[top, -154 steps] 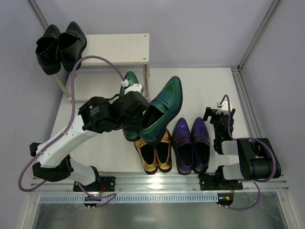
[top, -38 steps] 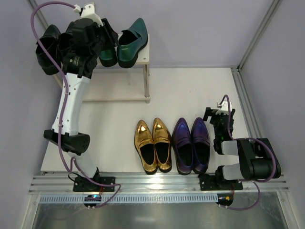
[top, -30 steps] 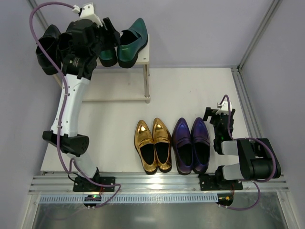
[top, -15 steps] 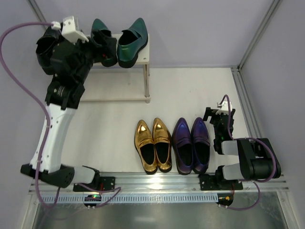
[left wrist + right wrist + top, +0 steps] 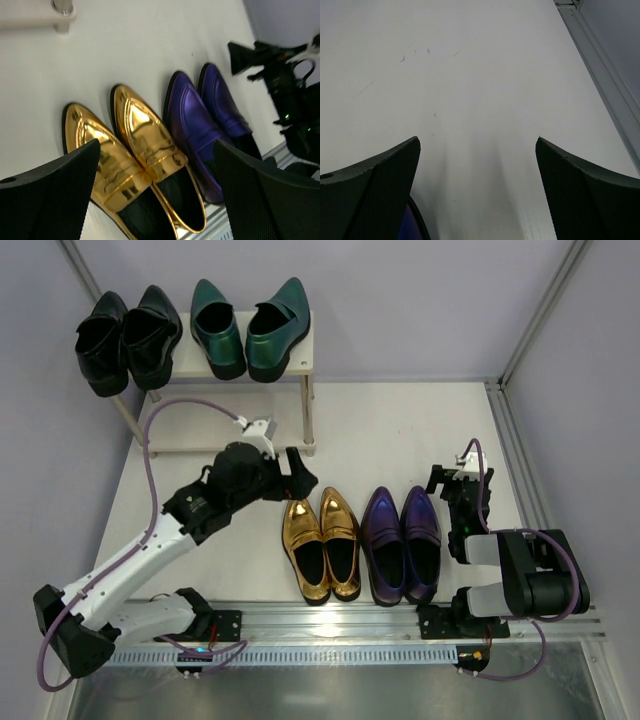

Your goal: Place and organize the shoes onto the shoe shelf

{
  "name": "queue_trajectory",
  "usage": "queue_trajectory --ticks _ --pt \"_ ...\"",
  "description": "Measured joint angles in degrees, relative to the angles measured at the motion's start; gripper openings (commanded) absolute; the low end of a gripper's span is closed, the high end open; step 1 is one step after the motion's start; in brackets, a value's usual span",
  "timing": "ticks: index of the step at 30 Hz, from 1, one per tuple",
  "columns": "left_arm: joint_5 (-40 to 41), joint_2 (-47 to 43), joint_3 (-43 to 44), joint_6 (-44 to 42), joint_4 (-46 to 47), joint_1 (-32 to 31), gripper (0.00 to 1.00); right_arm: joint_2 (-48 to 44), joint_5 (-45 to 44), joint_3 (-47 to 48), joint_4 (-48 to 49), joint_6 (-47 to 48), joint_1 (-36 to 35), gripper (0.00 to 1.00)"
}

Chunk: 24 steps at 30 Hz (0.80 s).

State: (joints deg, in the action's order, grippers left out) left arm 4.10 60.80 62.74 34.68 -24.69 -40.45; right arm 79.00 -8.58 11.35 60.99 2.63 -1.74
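1. Left gripper [image 5: 296, 472]: jaws spread wide, nothing held, hanging just above the toes of the gold pair [image 5: 322, 545] (your likely next pick, I judge).
2. The black pair [image 5: 128, 340] and green pair [image 5: 248, 328] sit toes to the wall and fill the top board of the shoe shelf [image 5: 183, 362].
3. The gold pair and the purple pair [image 5: 405, 540] wait side by side on the table [image 5: 400, 430].
4. Right gripper [image 5: 455, 476]: open, empty, low beside the purple pair.

White matte bench [image 5: 400, 430] with faint scuff marks [image 5: 427, 51], plain pale lavender walls [image 5: 420, 300] far and at both sides, aluminium frame posts [image 5: 541, 312] in far corners, metal rail [image 5: 340, 620] along near edge
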Motion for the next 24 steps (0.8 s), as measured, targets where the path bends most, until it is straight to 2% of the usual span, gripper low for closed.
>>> queue_trajectory --ticks 6,8,16,24 --pt "1.0 0.1 -11.3 7.6 1.4 -6.5 0.91 0.0 0.0 0.0 0.0 0.0 0.0 0.97" --pt "3.5 1.2 -13.0 10.3 1.8 -11.1 0.9 0.0 0.0 0.0 0.0 0.0 0.0 0.97" --pt "12.0 15.8 -10.0 19.5 2.1 -25.2 0.86 0.0 0.0 0.0 0.0 0.0 0.0 0.97" --pt "18.6 20.2 -8.4 29.2 -4.8 -30.8 0.77 0.0 0.0 0.0 0.0 0.0 0.0 0.97"
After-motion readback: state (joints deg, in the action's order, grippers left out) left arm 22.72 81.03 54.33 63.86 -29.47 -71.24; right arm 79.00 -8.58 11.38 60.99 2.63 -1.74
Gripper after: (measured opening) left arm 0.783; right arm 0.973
